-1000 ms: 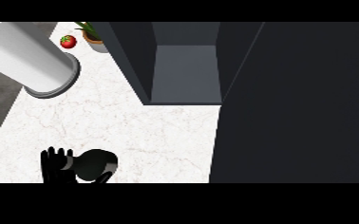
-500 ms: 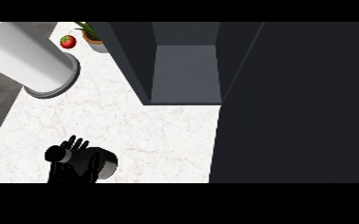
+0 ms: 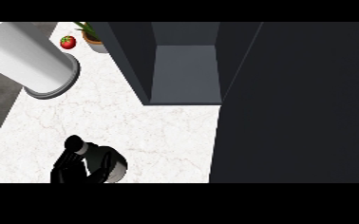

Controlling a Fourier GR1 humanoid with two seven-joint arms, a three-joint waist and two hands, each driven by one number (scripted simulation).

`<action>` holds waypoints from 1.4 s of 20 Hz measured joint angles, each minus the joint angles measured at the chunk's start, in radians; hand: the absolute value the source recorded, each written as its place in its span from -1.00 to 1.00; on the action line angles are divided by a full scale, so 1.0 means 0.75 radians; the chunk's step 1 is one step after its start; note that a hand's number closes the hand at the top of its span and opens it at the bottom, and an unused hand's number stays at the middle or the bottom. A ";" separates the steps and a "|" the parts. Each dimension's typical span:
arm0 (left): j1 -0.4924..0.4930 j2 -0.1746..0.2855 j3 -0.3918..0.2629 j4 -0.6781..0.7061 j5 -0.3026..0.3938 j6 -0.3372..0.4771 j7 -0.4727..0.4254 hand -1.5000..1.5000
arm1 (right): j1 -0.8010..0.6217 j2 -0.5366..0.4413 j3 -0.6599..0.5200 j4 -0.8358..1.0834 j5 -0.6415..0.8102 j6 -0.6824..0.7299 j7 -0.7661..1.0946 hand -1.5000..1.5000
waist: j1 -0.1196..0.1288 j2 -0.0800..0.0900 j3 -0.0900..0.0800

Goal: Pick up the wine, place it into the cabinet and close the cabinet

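At 7 o'clock in the view, the left hand (image 3: 67, 170) is right up against the wine bottle (image 3: 111, 165). Both are dark, so it is not possible to tell if the hand is open or closed on it. The bottle seems to stand up, with its cap pointing to about 10 o'clock. The right hand does not show, so the left 1 is nearer.

The open cabinet (image 3: 186, 71) lies at about 1 o'clock from the bottle, across bare white counter (image 3: 161, 128). Nothing blocks that path. A big dark panel (image 3: 288, 104), likely the door, fills the 3 o'clock side.

A grey cylinder (image 3: 35, 61) stands at 11 o'clock. A red fruit (image 3: 67, 42) and a potted plant (image 3: 91, 35) sit behind it.
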 measured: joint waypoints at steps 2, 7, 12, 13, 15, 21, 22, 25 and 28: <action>-0.048 0.057 -0.014 0.033 -0.041 -0.035 0.013 1.00 | 0.007 0.001 -0.004 0.004 0.001 0.006 -0.015 -1.00 | -0.006 0.000 0.000; -0.182 0.261 -0.040 0.139 -0.091 -0.269 0.062 1.00 | -0.005 0.010 0.002 0.014 0.004 0.010 -0.028 -1.00 | -0.018 0.003 -0.003; -0.310 0.311 -0.020 0.258 -0.153 -0.363 -0.006 1.00 | 0.000 0.006 -0.019 0.007 -0.002 0.018 -0.009 -1.00 | -0.010 0.003 -0.003; -0.320 0.320 -0.014 0.251 -0.165 -0.365 -0.017 1.00 | 0.007 0.013 -0.006 0.006 -0.001 0.016 -0.014 -1.00 | -0.008 0.003 -0.003; -0.327 0.318 -0.006 0.231 -0.186 -0.357 -0.045 1.00 | 0.016 0.010 -0.022 0.004 -0.003 0.024 -0.022 -1.00 | -0.004 0.002 -0.003; -0.315 0.317 -0.012 0.005 -0.130 -0.393 0.098 1.00 | 0.063 0.017 -0.013 0.000 -0.005 0.046 -0.043 -1.00 | 0.003 0.000 -0.002; -0.307 0.315 -0.021 -0.047 -0.122 -0.392 0.136 1.00 | 0.048 0.010 -0.033 0.003 -0.008 0.051 -0.040 -1.00 | 0.005 0.000 -0.002; -0.295 0.310 -0.043 -0.195 -0.098 -0.378 0.256 1.00 | 0.048 0.014 -0.041 0.002 -0.011 0.050 -0.031 -1.00 | 0.006 0.000 -0.002; -0.322 0.280 -0.082 -0.304 -0.124 -0.314 0.369 1.00 | 0.040 0.022 -0.034 0.005 -0.010 0.048 -0.031 -1.00 | 0.005 0.000 -0.002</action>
